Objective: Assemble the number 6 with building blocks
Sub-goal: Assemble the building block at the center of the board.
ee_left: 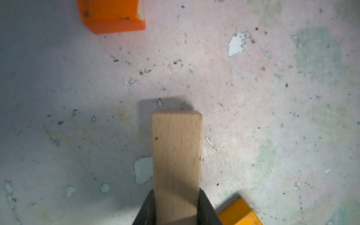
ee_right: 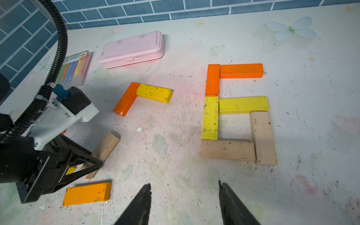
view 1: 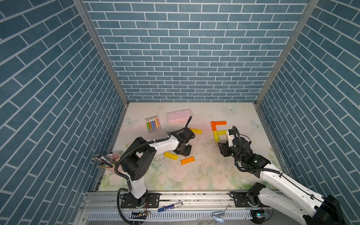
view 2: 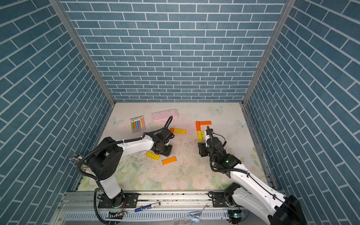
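The number 6 (ee_right: 243,105) lies flat on the far right part of the table (ee_right: 311,87), and you see it whole in the right wrist view. Its six blocks touch each other. Two orange blocks (ee_right: 212,80) make the far left corner, two yellow blocks (ee_right: 210,117) make the lower left side and the middle line, and two tan blocks (ee_right: 264,138) close the loop on the right and on the near side. In both top views the right arm covers the near part of the figure.

Your right gripper (ee_right: 184,184) stands just on the near side of the 6. Its jaws are apart and nothing is between them.

Your left gripper (ee_left: 176,192) is near the middle of the table, clenched on a single tan block (ee_left: 176,148). It grasps this block by one end, low over the table. I cannot tell if the block touches the surface. A loose yellow block (view 1: 171,155) lies just left of this gripper and a loose orange block (view 1: 187,161) just on its near side.

Farther away, an orange and yellow pair (ee_right: 154,93) touches in an L shape. Behind it, at the far left, are the pink case (ee_right: 133,48) and the pack of chalks (ee_right: 76,68). A cup of pens (view 1: 112,159) stands at the near left edge.
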